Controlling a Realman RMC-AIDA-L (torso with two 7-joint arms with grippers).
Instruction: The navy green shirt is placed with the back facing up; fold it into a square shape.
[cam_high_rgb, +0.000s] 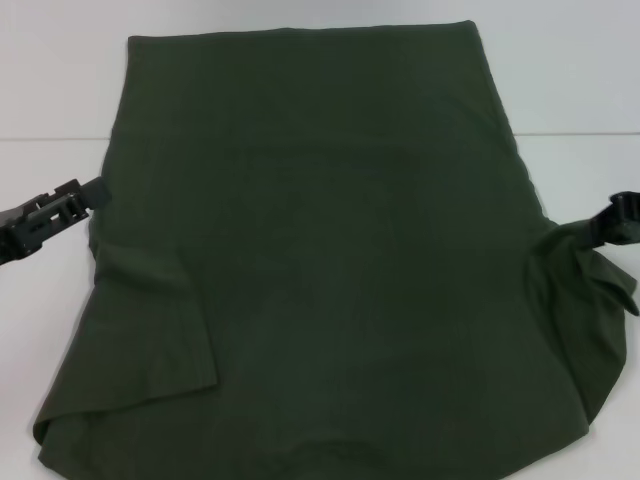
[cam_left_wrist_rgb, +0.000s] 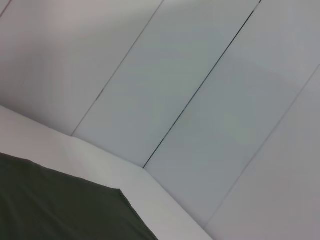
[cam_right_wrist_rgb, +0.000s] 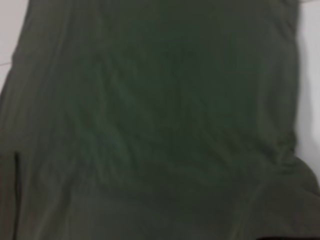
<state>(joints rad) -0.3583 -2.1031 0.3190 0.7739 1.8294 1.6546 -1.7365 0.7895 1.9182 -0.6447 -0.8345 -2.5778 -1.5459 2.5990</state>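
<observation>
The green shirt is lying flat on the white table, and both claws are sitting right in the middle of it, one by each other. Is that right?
Not quite. The claws are not in the middle. In the head view the left claw is at the shirt's left edge and the right claw is at its right edge, far apart. The shirt does lie on the white table.

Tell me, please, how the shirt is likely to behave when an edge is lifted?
Probably floppy: the shirt bunches and droops at the right gripper. It likely creases easily, as the folded sleeve lies flat by the left gripper. It should not roll or tip.
</observation>
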